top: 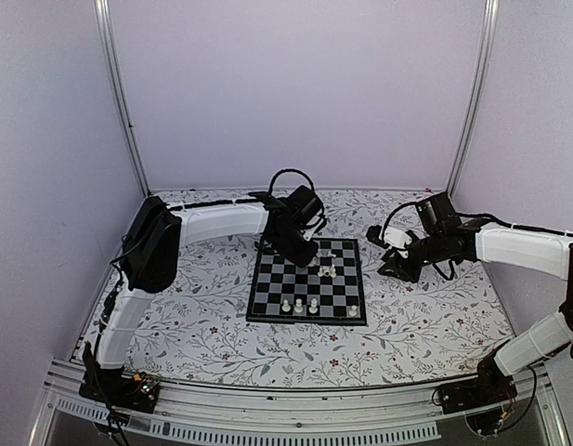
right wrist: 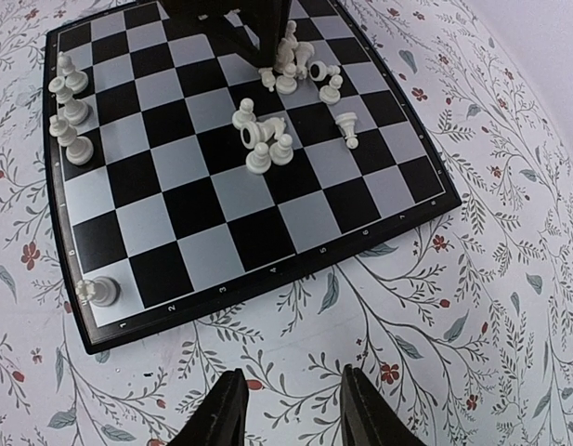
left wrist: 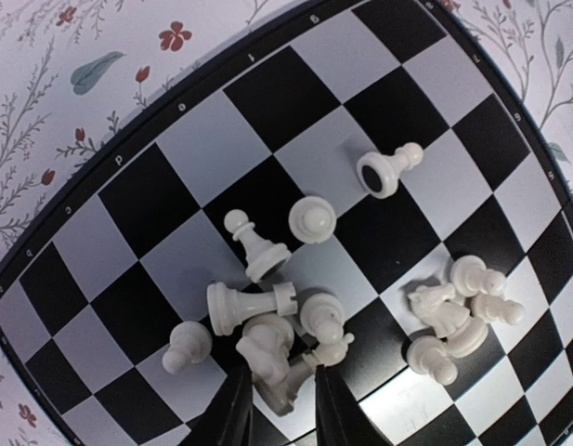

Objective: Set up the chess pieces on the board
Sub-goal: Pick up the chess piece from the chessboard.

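1. Overhead view: nearest us, a metal rail point(top: 295, 409) runs along the table's front edge, with both arm bases bolted to it. Beyond it, the board point(top: 267, 299) lies flat on a floral tablecloth point(top: 193, 325). White chess pieces point(top: 299, 305) stand in a short row along the board's near edge. One more stands at its near right corner, and a small heap sits toward its far right. The left gripper point(top: 316, 260) reaches down over that heap. The right gripper point(top: 393, 265) hangs just off the board's right edge, above the cloth.
2. Left wrist view: the left gripper's dark fingers point(left wrist: 235, 413) rise from the bottom edge. They are set narrow on either side of a toppled piece in the heap point(left wrist: 267, 334), and we cannot tell whether they pinch it. The heaped pieces lie mostly on their sides, touching. A second cluster point(left wrist: 458, 316) lies to the right on the board, and one piece point(left wrist: 388, 170) lies alone with its dark base facing us.
3. Right wrist view: the right gripper's fingers point(right wrist: 221, 413) stand apart with only cloth between them, holding nothing, just outside the board's numbered edge. A lone piece point(right wrist: 100, 291) stands at the board's nearest corner.
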Available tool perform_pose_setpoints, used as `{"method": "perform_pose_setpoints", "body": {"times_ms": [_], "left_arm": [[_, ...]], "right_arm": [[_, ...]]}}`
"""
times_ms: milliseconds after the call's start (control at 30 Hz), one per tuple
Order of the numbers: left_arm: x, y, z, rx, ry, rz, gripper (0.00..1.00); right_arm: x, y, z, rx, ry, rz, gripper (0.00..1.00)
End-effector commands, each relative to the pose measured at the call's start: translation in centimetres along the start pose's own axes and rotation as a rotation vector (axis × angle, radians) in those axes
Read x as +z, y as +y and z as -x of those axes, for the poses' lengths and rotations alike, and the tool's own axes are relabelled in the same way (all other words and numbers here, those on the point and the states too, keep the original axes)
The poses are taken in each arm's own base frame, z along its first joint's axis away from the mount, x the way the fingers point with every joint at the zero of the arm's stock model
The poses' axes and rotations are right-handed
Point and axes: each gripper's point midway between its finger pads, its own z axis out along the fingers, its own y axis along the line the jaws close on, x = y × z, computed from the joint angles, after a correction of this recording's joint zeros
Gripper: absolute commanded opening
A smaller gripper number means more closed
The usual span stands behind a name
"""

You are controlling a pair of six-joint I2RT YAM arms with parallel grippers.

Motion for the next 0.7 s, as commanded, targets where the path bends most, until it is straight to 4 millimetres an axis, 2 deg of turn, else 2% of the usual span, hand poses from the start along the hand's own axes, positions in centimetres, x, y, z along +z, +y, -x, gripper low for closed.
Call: {"method": "perform_pose_setpoints", "body": {"times_ms": [0, 167, 367, 667], "left_arm": [[0.2, 0.0, 0.3, -0.056, 0.010, -0.031, 0.24], [-0.2, 0.0, 0.7, -0.063, -0.002, -0.029, 0.22], [0.1, 0.8, 1.1, -0.103, -0.008, -0.024, 0.27], [0.6, 1.5, 1.0, -0.142, 0.000, -0.034, 0.19]], "right_arm": [[-0.4, -0.1, 0.2, -0.019, -0.013, -0.021, 0.37], [-0.4, -0.2, 0.2, -0.020, -0.012, -0.024, 0.37], [-0.3, -0.1, 0.0, -0.020, -0.003, -0.023, 0.37], [-0.1, 0.0, -0.3, -0.019, 0.006, -0.016, 0.37]]}}
